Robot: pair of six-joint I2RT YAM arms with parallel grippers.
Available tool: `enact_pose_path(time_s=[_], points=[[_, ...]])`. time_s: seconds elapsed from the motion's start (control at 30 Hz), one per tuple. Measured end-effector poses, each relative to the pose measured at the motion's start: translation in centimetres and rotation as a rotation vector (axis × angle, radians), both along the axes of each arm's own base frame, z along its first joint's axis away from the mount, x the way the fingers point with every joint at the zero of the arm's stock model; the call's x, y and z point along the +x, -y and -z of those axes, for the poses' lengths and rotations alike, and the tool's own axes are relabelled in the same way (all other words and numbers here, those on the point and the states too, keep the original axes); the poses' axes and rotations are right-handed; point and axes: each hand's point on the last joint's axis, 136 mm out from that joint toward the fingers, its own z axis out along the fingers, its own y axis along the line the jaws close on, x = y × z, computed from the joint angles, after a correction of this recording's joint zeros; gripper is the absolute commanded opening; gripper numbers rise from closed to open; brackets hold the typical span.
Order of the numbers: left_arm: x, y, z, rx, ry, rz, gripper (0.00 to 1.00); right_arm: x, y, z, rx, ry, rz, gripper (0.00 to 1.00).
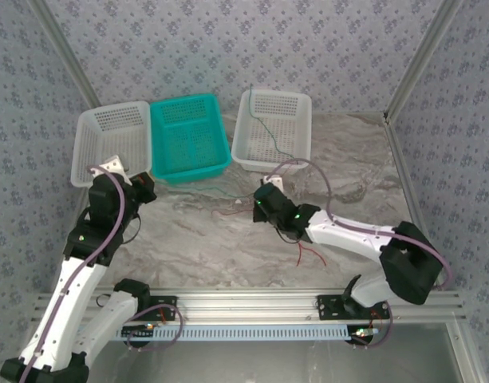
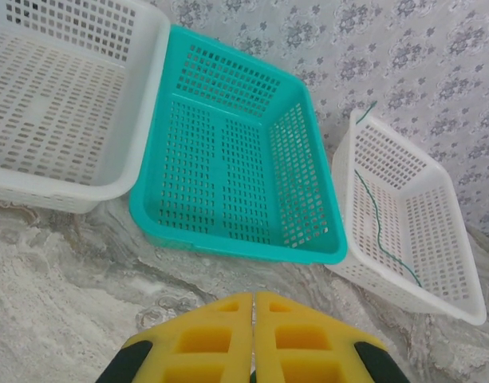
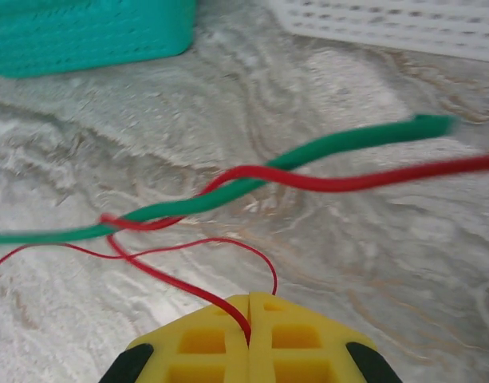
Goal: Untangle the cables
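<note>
A thin red cable point(image 3: 172, 279) runs up from the table and is pinched between the yellow fingers point(image 3: 204, 335) of my right gripper point(image 3: 250, 297), which is shut on it. Just beyond, a thicker-looking stretch of red cable point(image 3: 348, 182) twists around a green cable point(image 3: 308, 155) above the marbled table. From above, loose red ends point(image 1: 312, 255) trail beside the right arm. Another green cable point(image 2: 372, 207) lies in the right white basket point(image 1: 242, 120). My left gripper point(image 2: 253, 295) is shut on a green cable and hovers short of the teal basket point(image 2: 228, 243).
Three baskets stand in a row at the back: a white one point(image 1: 80, 152) on the left, the teal one point(image 1: 190, 100) in the middle, the other white one on the right. Patterned walls close in the table behind and at both sides.
</note>
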Motion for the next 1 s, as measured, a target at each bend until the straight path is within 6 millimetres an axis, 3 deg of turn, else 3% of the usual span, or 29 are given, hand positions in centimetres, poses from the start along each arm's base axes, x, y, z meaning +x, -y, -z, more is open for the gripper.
enact_pose_path(time_s=[0.4,0.57,0.77,1.0], points=[[0.3,0.3,-0.1,-0.011,0.013,0.01,0.0,1.1,12.0,-2.1,0.108,0.011,0.34,0.0],[0.6,2.0,-1.3,-0.052,0.049,0.098,0.0,0.3,13.7,-3.3,0.141,0.032,0.366,0.0],[1.2,3.4,-6.3,-0.083,0.193,0.172,0.0,0.0,13.7,-4.3,0.177,0.049,0.352,0.0],[2.8,3.7,-14.8,-0.02,0.377,0.183,0.0,-0.4,13.5,-4.4,0.191,0.044,0.337,0.0]])
